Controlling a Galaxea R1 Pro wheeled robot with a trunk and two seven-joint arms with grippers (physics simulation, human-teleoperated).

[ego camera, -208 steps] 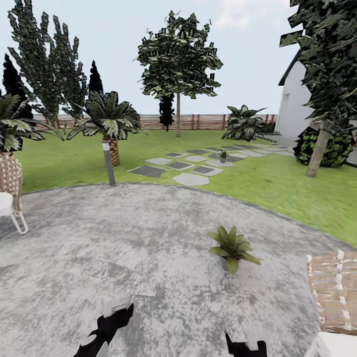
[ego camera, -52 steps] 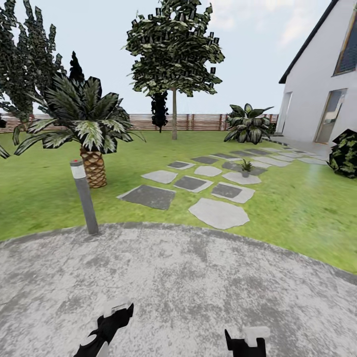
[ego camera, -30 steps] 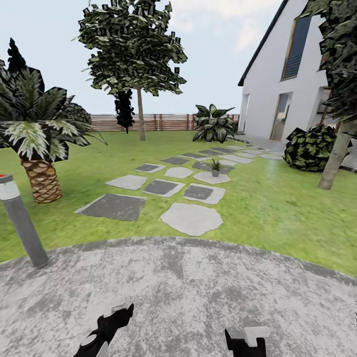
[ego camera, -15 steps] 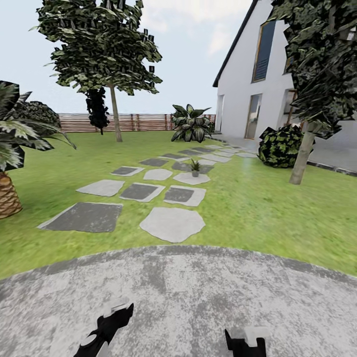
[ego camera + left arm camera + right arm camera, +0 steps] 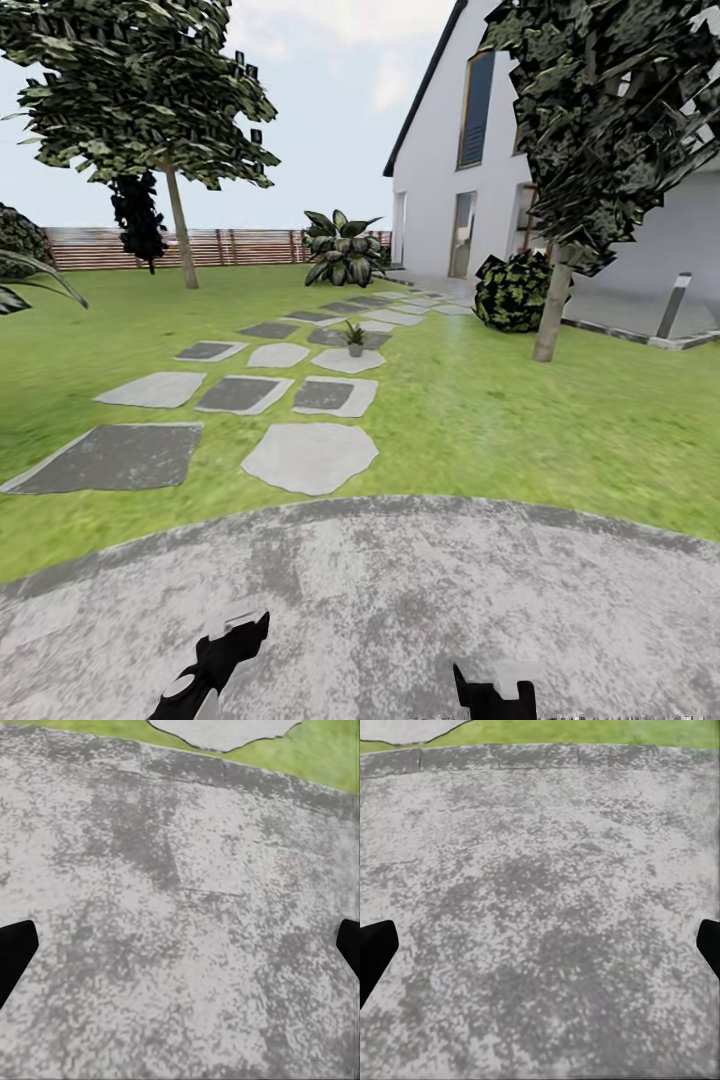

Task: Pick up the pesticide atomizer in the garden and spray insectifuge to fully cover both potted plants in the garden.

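Both claws are hanging low over the grey round paving (image 5: 400, 590). Left claw (image 5: 215, 655) is showing black fingers with a pale cap; in its wrist view the two dark fingertips (image 5: 15, 952) are sitting at opposite margins, spread wide, gripping nothing. Right claw (image 5: 495, 690) is reading the same in its wrist view: fingertips (image 5: 375, 949) wide apart, nothing between them.

Beneath both claws the paving is presenting as mottled, speckled grey, flat and unobstructed. Its curved edge is meeting the lawn (image 5: 480, 420) just ahead of the claws; the right wrist view is catching that edge as a darker jointed border (image 5: 540, 754).

Beyond the edge, flat stepping stones (image 5: 310, 455) are running away in an irregular double row, some pale and rounded, some dark and squarish, with grass strips between them. One potted plant (image 5: 354, 337), a small rosette of pointed green leaves, is standing on a pale stone partway along the path. Open grass is lying on both sides of the stones.

To the right, a slim tree trunk (image 5: 550, 305) and a round dark bush (image 5: 512, 290) are standing near the white house (image 5: 440, 170), with a short grey post (image 5: 673, 305) beside its paved apron. A broad-leaved shrub (image 5: 342, 247) and a brown slatted fence (image 5: 230, 245) are closing the far side. Pesticide atomizer: I cannot tell where it is.
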